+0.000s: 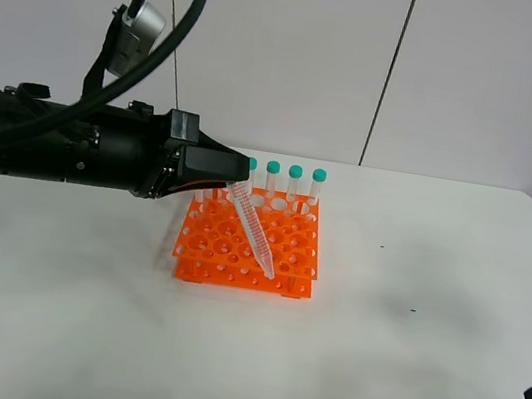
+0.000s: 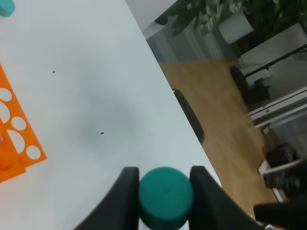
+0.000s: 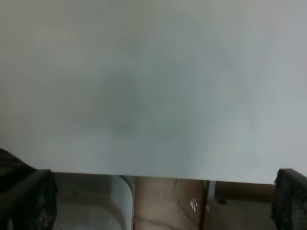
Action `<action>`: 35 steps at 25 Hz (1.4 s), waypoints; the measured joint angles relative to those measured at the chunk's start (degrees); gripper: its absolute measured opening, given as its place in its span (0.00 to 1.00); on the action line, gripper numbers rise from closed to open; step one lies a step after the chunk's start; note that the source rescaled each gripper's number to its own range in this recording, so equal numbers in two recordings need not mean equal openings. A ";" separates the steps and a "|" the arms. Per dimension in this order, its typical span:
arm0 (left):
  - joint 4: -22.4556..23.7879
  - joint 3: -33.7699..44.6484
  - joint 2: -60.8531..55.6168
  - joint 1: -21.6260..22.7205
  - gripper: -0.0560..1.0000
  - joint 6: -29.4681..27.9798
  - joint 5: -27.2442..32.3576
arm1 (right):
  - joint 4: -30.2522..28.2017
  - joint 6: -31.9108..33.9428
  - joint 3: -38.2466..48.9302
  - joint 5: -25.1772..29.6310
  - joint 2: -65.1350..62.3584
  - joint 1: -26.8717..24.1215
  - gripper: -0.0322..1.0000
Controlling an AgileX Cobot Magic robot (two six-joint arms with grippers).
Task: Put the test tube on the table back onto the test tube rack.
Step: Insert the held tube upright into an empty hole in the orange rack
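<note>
Over the test tube rack (image 1: 199, 250), the left claw (image 2: 165, 189) holds the test tube (image 1: 253, 230) by its top, tipped to aim at a hole. The right claw (image 3: 156, 201) gapes wide.

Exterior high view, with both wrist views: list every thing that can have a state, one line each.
test tube rack: most holes empty.
back-row tubes: upright in the rack.
test tube: gripped, tilted, tip down at the rack's front row.
left end effector: shut on the test tube.
right end effector: open, empty.
</note>
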 joint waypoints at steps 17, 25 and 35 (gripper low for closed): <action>0.00 0.00 0.00 0.00 0.05 0.00 0.62 | -0.05 0.77 5.42 -6.61 -41.65 0.00 1.00; 0.05 0.00 -2.43 0.00 0.05 0.00 0.76 | -0.05 0.77 5.48 -6.61 -41.65 0.00 1.00; 0.34 0.00 -16.21 0.00 0.05 1.17 -0.48 | -0.05 0.77 5.48 -6.61 -41.65 0.00 1.00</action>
